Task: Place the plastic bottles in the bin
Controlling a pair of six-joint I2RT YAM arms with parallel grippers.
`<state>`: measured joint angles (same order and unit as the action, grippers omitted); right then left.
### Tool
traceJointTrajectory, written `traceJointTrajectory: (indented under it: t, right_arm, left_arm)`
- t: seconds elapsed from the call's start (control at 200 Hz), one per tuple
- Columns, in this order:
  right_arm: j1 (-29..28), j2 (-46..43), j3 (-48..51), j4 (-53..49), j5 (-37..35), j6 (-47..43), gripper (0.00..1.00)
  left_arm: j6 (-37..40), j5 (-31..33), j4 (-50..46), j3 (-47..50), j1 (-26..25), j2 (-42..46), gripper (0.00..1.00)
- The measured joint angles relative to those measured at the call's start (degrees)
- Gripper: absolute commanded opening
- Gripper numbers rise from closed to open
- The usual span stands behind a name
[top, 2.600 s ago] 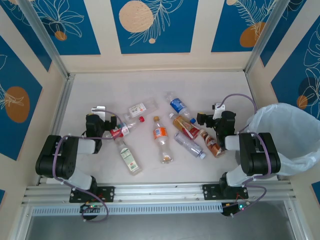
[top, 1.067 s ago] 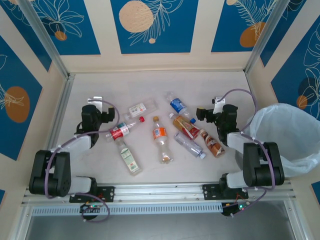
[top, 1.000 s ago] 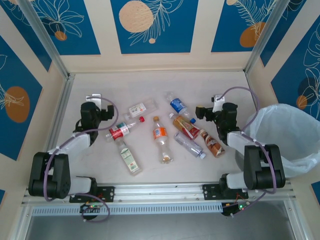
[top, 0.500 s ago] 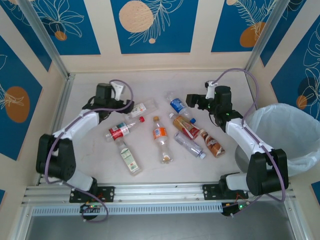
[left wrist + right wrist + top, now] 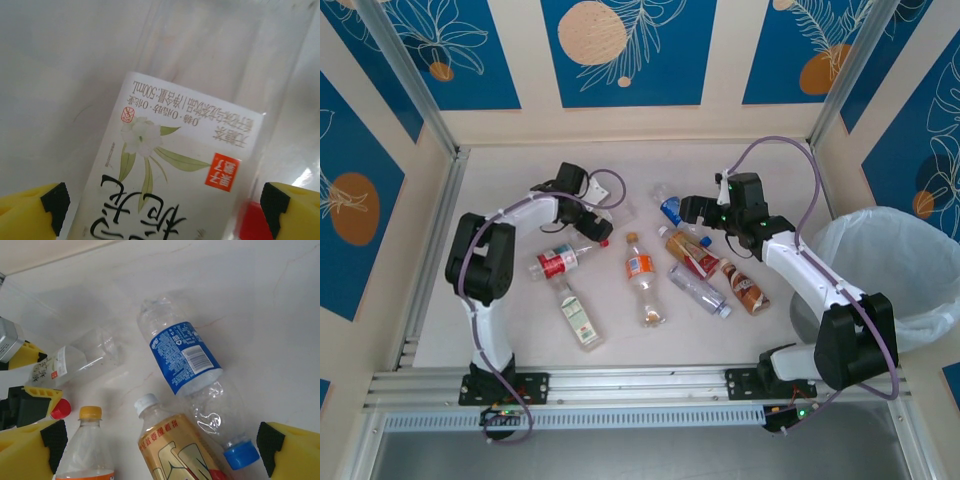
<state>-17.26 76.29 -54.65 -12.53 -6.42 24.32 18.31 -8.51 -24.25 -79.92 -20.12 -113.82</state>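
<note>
Bottles (image 5: 640,268) lay mid-frame, left of the bin (image 5: 895,275): a white-labelled bottle (image 5: 175,175) under the left gripper (image 5: 588,218), a blue-labelled bottle (image 5: 185,357) just ahead of the right gripper (image 5: 696,208), both grippers wide open, empty.

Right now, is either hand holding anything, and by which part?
Nothing: the left hand is open over the clear white-labelled plastic bottle; the right hand hangs open.

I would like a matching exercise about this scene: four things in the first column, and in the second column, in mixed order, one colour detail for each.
1. blue-label bottle
2. orange-label bottle
3. gold-label bottle
4. bin

A. white cap
B. white bag lining
C. blue cap
D. orange cap

Pairs: 1-C, 2-D, 3-A, 4-B
</note>
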Motion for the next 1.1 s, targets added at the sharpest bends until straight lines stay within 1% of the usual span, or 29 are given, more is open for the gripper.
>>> traceJointTrajectory:
  t: [0.065,0.23,0.285,0.43,0.54,0.74,0.885,1.0,1.1]
  right_arm:
    - [-0.1,-0.2,0.0,-0.8,-0.7,0.2,0.99]
    - [-0.4,-1.9,0.0,-1.5,-2.1,0.5,0.99]
    - [-0.4,-2.5,0.0,-1.7,-2.4,0.6,1.00]
    - [-0.6,-2.9,0.0,-1.8,-2.9,0.8,1.00]
    - [-0.7,-3.1,0.0,-1.9,-3.4,1.2,1.00]
    - [-0.8,-4.7,0.9,-2.1,-3.8,3.8,1.00]
    - [-0.8,-7.2,2.5,-2.0,-3.6,7.5,0.99]
    - [-0.9,-8.5,3.2,-1.9,-2.9,10.5,1.00]
    - [-1.0,-9.6,4.0,-1.3,-0.8,13.3,1.00]
  left_arm:
    - [0.5,0.7,-0.7,-1.1,0.0,-1.3,0.96]
    - [1.7,1.6,-2.3,-4.1,-0.1,-3.5,0.85]
    - [2.3,1.6,-2.5,-4.8,-0.2,-4.1,0.83]
    - [3.2,1.7,-3.7,-6.1,-0.3,-5.2,0.70]
    - [3.7,1.7,-3.9,-6.3,-0.4,-5.2,0.66]
    - [3.0,1.7,-3.6,-6.3,-0.5,-5.2,0.51]
    - [1.6,1.7,-1.6,-5.1,-0.6,-3.8,0.47]
    - [0.5,1.5,0.2,-3.0,-0.8,-0.1,0.45]
    - [-0.7,1.0,2.1,-0.9,-1.3,4.0,0.45]
